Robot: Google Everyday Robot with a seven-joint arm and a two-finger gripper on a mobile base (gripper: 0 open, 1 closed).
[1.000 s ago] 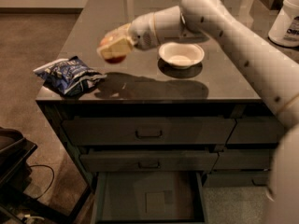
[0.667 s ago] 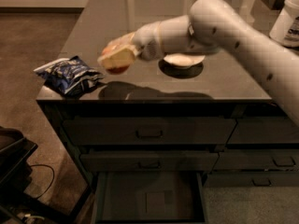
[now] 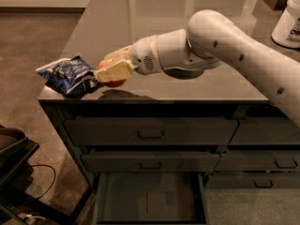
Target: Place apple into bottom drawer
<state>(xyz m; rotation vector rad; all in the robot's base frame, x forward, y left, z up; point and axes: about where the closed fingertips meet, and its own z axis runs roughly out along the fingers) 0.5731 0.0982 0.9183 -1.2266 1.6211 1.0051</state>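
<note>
I see a big dark cabinet (image 3: 140, 27) with a shiny top; the robot's fat white arm (image 3: 243, 55) reaches across that top from the right; down at the very bottom, the bottom drawer (image 3: 126, 200) of the left column is pulled out, and its flat grey floor looks bare; the two shut drawers above it each have a handle; a blue chip bag (image 3: 70, 74) lies at the left front corner of the top; the gripper (image 3: 107, 68) hangs just beside that bag, near the front edge; its fingers are pinching the apple (image 3: 114, 83), which sits up in the air, just off the top; the open drawer lies far below the apple and a bit to the right; so I think I must bring the apple out past the front edge first, then go down.
</note>
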